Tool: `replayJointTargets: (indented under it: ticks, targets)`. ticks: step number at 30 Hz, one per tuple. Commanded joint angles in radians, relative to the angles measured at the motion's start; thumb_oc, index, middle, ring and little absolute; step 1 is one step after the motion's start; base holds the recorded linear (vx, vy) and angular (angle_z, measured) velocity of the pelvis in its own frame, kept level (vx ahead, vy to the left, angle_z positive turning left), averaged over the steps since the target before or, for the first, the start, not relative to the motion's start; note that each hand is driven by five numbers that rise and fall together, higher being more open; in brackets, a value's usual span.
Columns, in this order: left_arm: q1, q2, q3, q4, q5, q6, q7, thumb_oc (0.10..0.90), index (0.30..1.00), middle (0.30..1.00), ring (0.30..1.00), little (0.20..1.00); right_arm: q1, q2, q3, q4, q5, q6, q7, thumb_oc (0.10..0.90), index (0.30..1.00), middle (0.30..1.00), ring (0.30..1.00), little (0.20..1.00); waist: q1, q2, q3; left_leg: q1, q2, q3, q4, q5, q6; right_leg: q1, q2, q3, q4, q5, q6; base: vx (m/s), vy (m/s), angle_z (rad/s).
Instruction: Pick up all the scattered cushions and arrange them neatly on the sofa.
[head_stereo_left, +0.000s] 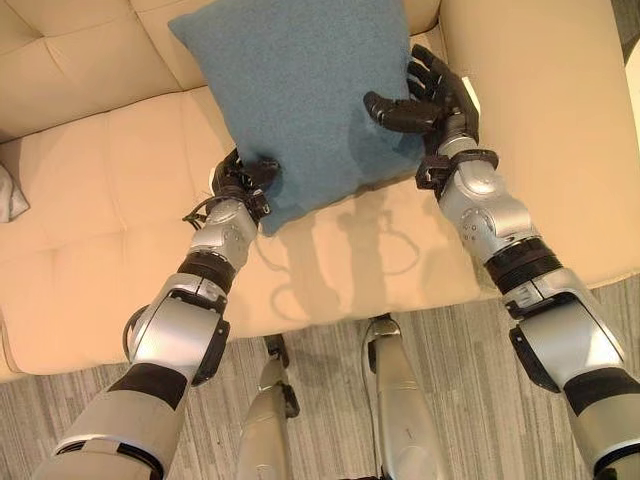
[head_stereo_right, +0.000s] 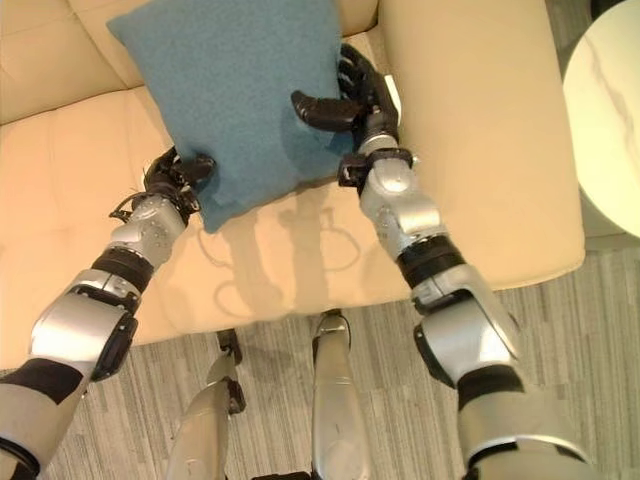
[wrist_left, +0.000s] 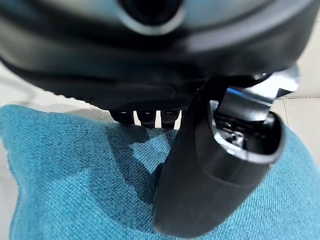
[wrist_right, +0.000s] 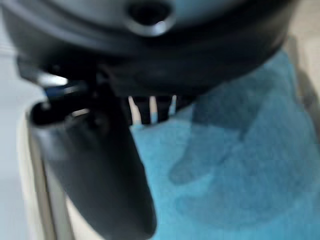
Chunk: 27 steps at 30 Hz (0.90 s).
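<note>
- On the sofa (head_stereo_left: 110, 210) seat, between both hands: a blue cushion (head_stereo_left: 300, 90), resting tilted, one corner lowest just beside the left wrist. Its upper part lies against the backrest; its shadow falls on the seat below.
- Left hand (head_stereo_left: 243, 178): at the cushion's lower left edge. Thumb curled over the front face of the fabric; fingers pass behind the edge, but the hand is still open, not yet pinching the cushion. In the left wrist view the thumb (wrist_left: 210, 175) is over the blue weave, with the fingers (wrist_left: 145, 117) showing as a short row beyond it.
- Right hand (head_stereo_left: 425, 100): at the cushion's right edge. Thumb over the front face, pointing toward the cushion's middle; fingers spread open beside the edge, not yet grasping the cushion. In the right wrist view the thumb (wrist_right: 100, 165) hovers clear of the fabric beside the cream upholstery.
- Sofa: cream, with a tufted backrest at the far side and a broad armrest (head_stereo_right: 470, 130) on the robot's right, just beside the right hand. The seat in front of the cushion is bare upholstery.
- White cloth-like object (head_stereo_left: 8, 195): at the left edge of the seat, well apart from the cushion; too little of it shows to identify.
- Round white table (head_stereo_right: 605, 110): beyond the armrest, on the robot's right.
- Floor (head_stereo_left: 470, 400): grey striped carpet in front of the sofa.
</note>
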Motion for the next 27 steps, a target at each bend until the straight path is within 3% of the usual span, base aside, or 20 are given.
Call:
replayJointTargets:
  ticks: [1,3,8,10,13,18,19,22,26,27]
  targets:
    - [-0.132,0.0,-0.042,-0.028,0.016,-0.076,-0.09,0.8,0.9,0.9,0.9,0.9,-0.095,0.054,-0.01,0.033,0.087,-0.096,0.106,0.8,0.9,0.9,0.9,0.9,0.012,0.006,-0.05,0.041,0.08,-0.02,0.082,-0.149,-0.069,-0.003,0.015,0.005,0.044,-0.124,0.036,0.0,-0.038,-0.01]
    - [-0.133,-0.006,-0.059,-0.022,0.028,-0.076,-0.115,0.8,0.9,0.9,0.9,0.9,-0.111,0.063,-0.005,0.078,0.086,-0.085,0.131,0.8,0.9,0.9,0.9,0.9,0.017,0.012,-0.048,0.034,0.081,-0.022,0.083,-0.149,-0.07,-0.01,0.015,0.005,0.046,-0.122,0.037,0.0,0.0,0.0]
    - [-0.138,-0.031,-0.116,-0.059,0.006,-0.102,-0.175,0.8,0.9,0.9,0.9,0.9,-0.176,0.038,0.104,0.199,-0.061,-0.022,0.163,0.8,0.9,0.9,0.9,0.9,0.032,0.018,-0.041,0.014,0.078,-0.032,0.09,-0.143,-0.07,-0.031,0.012,0.001,0.051,-0.113,0.04,-0.02,-0.031,0.02]
    - [-0.168,-0.048,-0.167,-0.072,0.018,-0.112,-0.192,0.8,0.9,0.9,0.9,0.9,-0.214,0.023,0.185,0.295,-0.233,0.015,0.152,0.8,0.9,0.9,0.9,0.9,0.038,0.02,-0.039,0.003,0.078,-0.037,0.091,-0.134,-0.071,-0.035,0.008,-0.004,0.05,-0.109,0.041,-0.02,-0.051,0.02]
    - [-0.169,-0.03,-0.192,-0.117,0.039,-0.121,-0.16,0.8,0.9,0.9,0.9,0.9,-0.259,-0.015,0.257,0.322,-0.565,0.07,0.032,0.8,0.9,0.9,0.9,0.9,0.04,0.02,-0.039,-0.005,0.077,-0.043,0.087,-0.123,-0.069,-0.031,0.006,-0.012,0.042,-0.103,0.038,-0.02,-0.033,0.06]
    - [-0.186,-0.034,-0.177,-0.138,0.095,-0.124,-0.063,0.8,0.9,0.9,0.9,0.9,-0.274,-0.025,0.219,0.38,-0.884,0.182,-0.147,0.8,0.9,0.9,0.9,0.9,0.042,0.027,-0.043,-0.002,0.074,-0.047,0.08,-0.133,-0.062,-0.033,0.011,-0.017,0.043,-0.102,0.034,0.0,0.0,0.09]
    - [-0.19,-0.039,-0.174,-0.139,0.103,-0.125,-0.054,0.8,0.9,0.9,0.9,0.9,-0.277,-0.026,0.215,0.389,-0.914,0.195,-0.159,0.8,0.9,0.9,0.9,0.9,0.043,0.029,-0.044,-0.001,0.073,-0.047,0.078,-0.136,-0.061,-0.033,0.012,-0.016,0.042,-0.102,0.034,-0.01,0.004,0.04]
    - [-0.209,-0.058,-0.175,-0.138,0.113,-0.134,-0.054,0.8,0.9,0.9,0.9,0.9,-0.272,-0.001,0.166,0.413,-0.842,0.183,-0.174,0.8,0.9,0.9,0.9,0.9,0.044,0.032,-0.041,-0.002,0.066,-0.051,0.077,-0.141,-0.057,-0.032,0.011,-0.013,0.033,-0.096,0.034,0.0,0.005,0.02]
    - [-0.223,-0.075,-0.202,-0.161,0.122,-0.145,-0.071,0.8,0.9,0.9,0.9,0.9,-0.247,0.073,0.143,0.409,-0.686,0.144,-0.133,0.8,0.9,0.9,0.9,0.9,0.055,0.039,-0.036,-0.016,0.059,-0.059,0.083,-0.145,-0.05,-0.039,0.014,-0.008,0.02,-0.083,0.031,0.0,0.0,0.0]
    - [-0.22,-0.078,-0.204,-0.179,0.116,-0.154,-0.078,0.58,0.571,0.571,0.571,0.571,-0.243,0.086,0.14,0.4,-0.637,0.128,-0.114,0.78,0.869,0.869,0.869,0.869,0.058,0.04,-0.034,-0.02,0.058,-0.06,0.084,-0.145,-0.05,-0.04,0.016,-0.009,0.018,-0.081,0.032,-0.01,-0.03,0.0]
